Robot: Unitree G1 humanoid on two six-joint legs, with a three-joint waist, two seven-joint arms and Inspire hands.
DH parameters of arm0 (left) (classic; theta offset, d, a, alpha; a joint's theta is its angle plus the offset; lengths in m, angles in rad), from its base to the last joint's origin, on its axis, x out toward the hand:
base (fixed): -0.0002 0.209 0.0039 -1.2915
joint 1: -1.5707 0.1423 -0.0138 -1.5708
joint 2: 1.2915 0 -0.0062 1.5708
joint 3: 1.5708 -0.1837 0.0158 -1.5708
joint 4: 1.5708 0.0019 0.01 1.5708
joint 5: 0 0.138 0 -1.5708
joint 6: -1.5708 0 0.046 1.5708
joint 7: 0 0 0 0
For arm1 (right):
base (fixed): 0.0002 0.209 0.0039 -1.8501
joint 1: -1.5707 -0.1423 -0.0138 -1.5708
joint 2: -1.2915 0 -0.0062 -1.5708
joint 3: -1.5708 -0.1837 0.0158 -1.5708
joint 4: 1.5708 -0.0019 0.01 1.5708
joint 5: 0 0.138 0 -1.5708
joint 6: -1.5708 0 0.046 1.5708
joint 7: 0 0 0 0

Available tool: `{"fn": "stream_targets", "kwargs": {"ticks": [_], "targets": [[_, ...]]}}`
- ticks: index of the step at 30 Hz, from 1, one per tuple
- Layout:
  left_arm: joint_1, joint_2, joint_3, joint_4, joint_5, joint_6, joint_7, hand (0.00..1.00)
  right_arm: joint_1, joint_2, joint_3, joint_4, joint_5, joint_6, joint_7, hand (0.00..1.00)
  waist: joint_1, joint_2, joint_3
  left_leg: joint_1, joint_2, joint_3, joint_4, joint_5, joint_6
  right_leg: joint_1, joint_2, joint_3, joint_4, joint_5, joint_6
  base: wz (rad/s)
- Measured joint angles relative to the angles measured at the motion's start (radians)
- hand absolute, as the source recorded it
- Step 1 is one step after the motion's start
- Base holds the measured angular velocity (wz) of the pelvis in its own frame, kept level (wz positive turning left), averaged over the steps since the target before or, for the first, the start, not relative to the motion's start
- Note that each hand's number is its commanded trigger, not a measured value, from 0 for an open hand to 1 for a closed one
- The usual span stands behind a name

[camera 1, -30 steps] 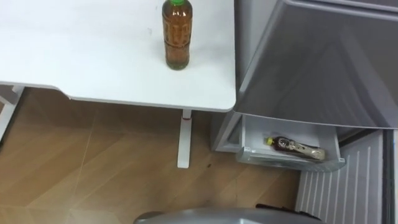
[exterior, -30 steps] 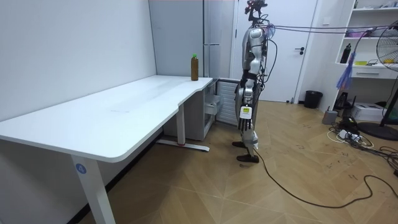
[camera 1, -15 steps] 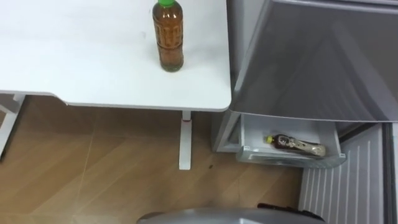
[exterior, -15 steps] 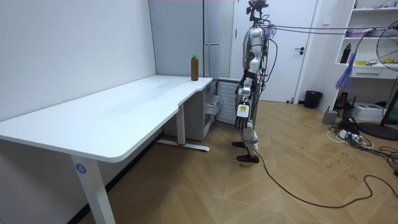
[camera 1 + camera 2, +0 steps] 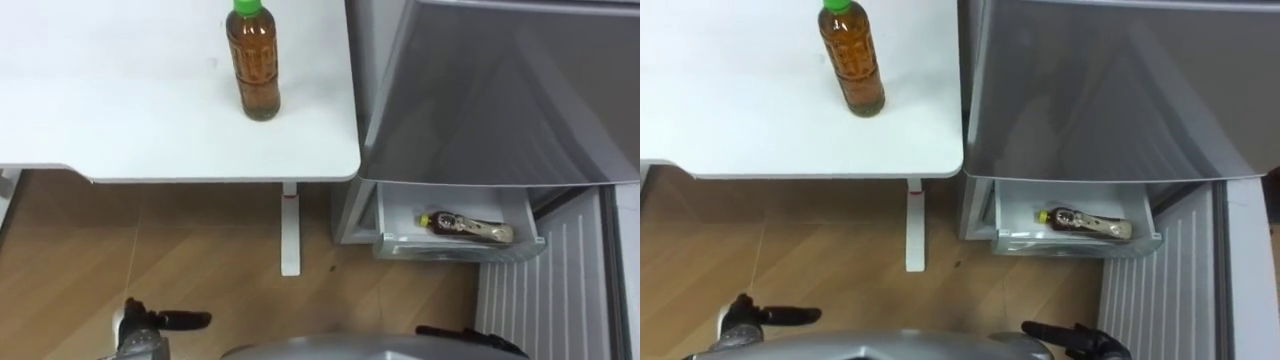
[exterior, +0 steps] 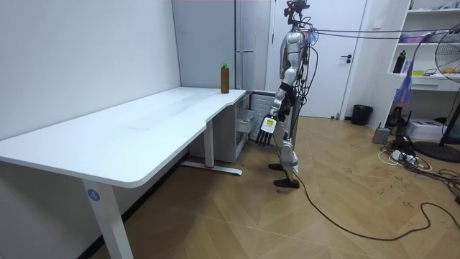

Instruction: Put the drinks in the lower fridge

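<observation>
A tea bottle with a green cap stands upright on the white desk, near its right end; it shows too as the bottle in the room view. A second bottle lies on its side in the fridge's open lower drawer. My left hand is low at the lower left, fingers straight, holding nothing. My right hand shows at the bottom edge, fingers stretched out and empty. Both hands are far below the desk bottle. I stand in front of the fridge, beside the desk's end.
The grey fridge front rises right beside the desk's edge. The ribbed inside of the open lower door stands at the right. A white desk leg stands on the wooden floor between desk and drawer.
My left hand has swung forward and up, coming into the eye view's lower left. The eye view has shifted, so desk and fridge sit further left in it.
</observation>
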Motion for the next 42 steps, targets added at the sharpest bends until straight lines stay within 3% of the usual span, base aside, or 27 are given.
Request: {"fn": "stream_targets", "kwargs": {"ticks": [5,12,15,17,19,22,27,32,36,42], "targets": [[-0.006,0.005,0.013,-0.118,-0.002,-0.046,0.074,0.0,0.004,-0.001,-0.01,-0.021,-0.056,-0.013,0.002,0.0,-0.002,0.003,-0.0039,-0.001,0.0,-0.001,0.0,0.0,0.0,0.001,0.0,0.002,0.0,0.0,0.0,0.0],[0.006,0.003,0.011,-0.251,-0.019,-0.051,0.15,0.0,0.007,-0.001,-0.011,-0.024,-0.061,-0.022,-0.005,0.0,0.001,0.005,-0.004,0.003,0.0,0.001,-0.002,0.0,0.0,0.002,0.001,0.005,0.0,0.0,0.0,0.0],[0.014,0.002,0.018,-0.388,-0.004,-0.052,0.183,0.0,0.018,-0.003,-0.012,-0.042,-0.063,-0.022,-0.005,0.0,0.007,0.006,-0.004,0.003,0.0,0.0,-0.002,0.0,0.0,0.002,0.001,0.006,0.002,0.0,0.0,0.0],[0.014,0.004,0.032,-0.477,0.025,-0.084,0.217,0.0,0.022,-0.003,-0.012,-0.06,-0.09,-0.024,-0.005,0.0,0.006,0.008,-0.0049,0.004,0.0,0.0,-0.002,0.0,0.0,0.001,0.001,0.006,0.003,0.0,0.0,0.0],[0.014,0.001,0.034,-0.521,0.026,-0.093,0.245,0.0,0.026,-0.003,-0.012,-0.067,-0.094,-0.03,-0.007,0.0,0.005,0.011,-0.0056,0.003,0.0,0.0,-0.002,0.0,0.0,0.001,0.001,0.004,0.003,0.0,0.0,0.0],[0.035,-0.006,0.025,-0.612,0.041,-0.084,0.278,0.0,0.034,-0.002,-0.01,-0.094,-0.098,-0.033,-0.016,0.0,0.006,0.011,-0.0059,0.001,0.001,-0.001,0.0,0.0,0.0,-0.001,0.001,0.001,0.002,0.0,0.0,0.0],[0.04,-0.005,0.009,-0.622,0.048,-0.077,0.307,0.0,0.034,0.0,0.002,-0.111,-0.133,-0.035,-0.038,0.0,0.004,0.013,-0.0047,-0.001,0.0,-0.002,0.003,0.0,0.0,0.0,0.0,0.0,0.001,0.0,0.0,0.0],[0.056,-0.005,-0.019,-0.686,0.072,-0.033,0.325,0.0,0.026,0.002,0.01,-0.105,-0.133,-0.042,-0.035,0.0,0.004,0.009,-0.0029,-0.006,0.0,-0.005,0.005,0.0,0.0,-0.001,0.0,-0.001,-0.002,0.0,0.0,0.01],[0.065,-0.003,-0.031,-0.712,0.119,-0.021,0.325,0.0,0.021,0.004,0.011,-0.094,-0.132,-0.049,-0.035,0.0,0.001,0.008,-0.0009,-0.01,0.0,-0.012,0.006,0.0,0.0,-0.001,-0.002,-0.009,-0.004,0.0,0.0,0.06],[0.065,0.024,-0.075,-0.745,0.2,-0.016,0.323,0.0,0.003,0.012,0.036,-0.032,-0.118,-0.089,-0.046,0.0,-0.001,-0.001,0.0084,-0.03,-0.002,-0.03,0.023,0.0,0.0,-0.002,-0.007,-0.027,-0.018,0.004,-0.001,0.12]]}}
